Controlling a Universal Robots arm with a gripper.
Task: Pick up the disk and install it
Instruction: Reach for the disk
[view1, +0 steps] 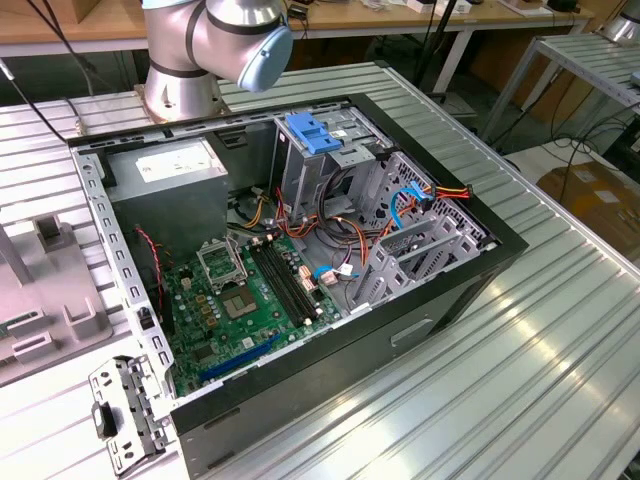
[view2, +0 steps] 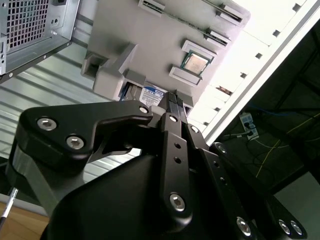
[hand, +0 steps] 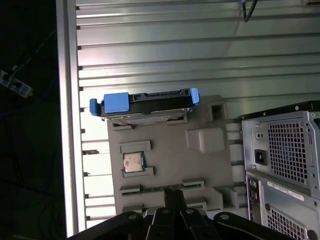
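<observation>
The disk (hand: 145, 105), a flat metal hard drive with light-blue plastic rails, was stood on edge in the grey moulded tray (hand: 200, 165) (beside the perforated grey computer case (hand: 280, 160)). It was set across the tray from the black gripper (hand: 173, 192), long axis crosswise; the gripper was closed on nothing.

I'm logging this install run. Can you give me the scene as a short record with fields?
target: flat metal disk with light-blue plastic side rails, standing on edge in a slot of the grey plastic fixture tray
claw: black claw over the tray, apart from the disk
chip: square silver processor chip lying in a tray recess
case: open black computer tower case, green motherboard exposed
installed: not yet
</observation>
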